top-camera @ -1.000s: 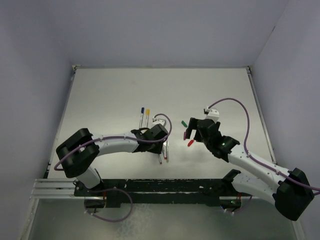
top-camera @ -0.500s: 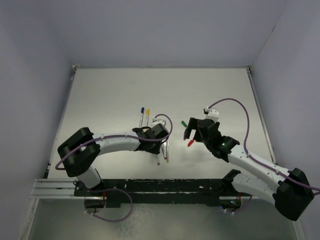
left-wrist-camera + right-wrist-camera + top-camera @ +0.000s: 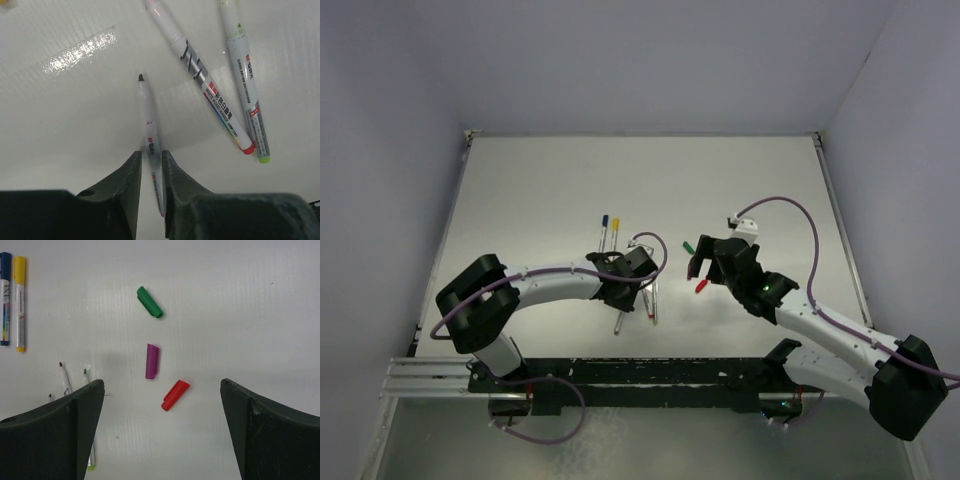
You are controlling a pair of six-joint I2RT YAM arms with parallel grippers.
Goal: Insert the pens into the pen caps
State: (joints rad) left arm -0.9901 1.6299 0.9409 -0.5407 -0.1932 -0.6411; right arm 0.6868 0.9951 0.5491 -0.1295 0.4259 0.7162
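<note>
I record the left jaws slightly open around a pen toward the table's near edge. Right jaws stand released over the green cap, purple cap and red cap, mid-table.

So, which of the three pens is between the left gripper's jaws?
The dark-tipped pen, not yet pinched by the left gripper; the red-ended pen and green-ended pen lie loose beside it.

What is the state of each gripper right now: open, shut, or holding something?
Left gripper: slightly open around the dark-tipped pen.
Right gripper: open, holding nothing.
</note>
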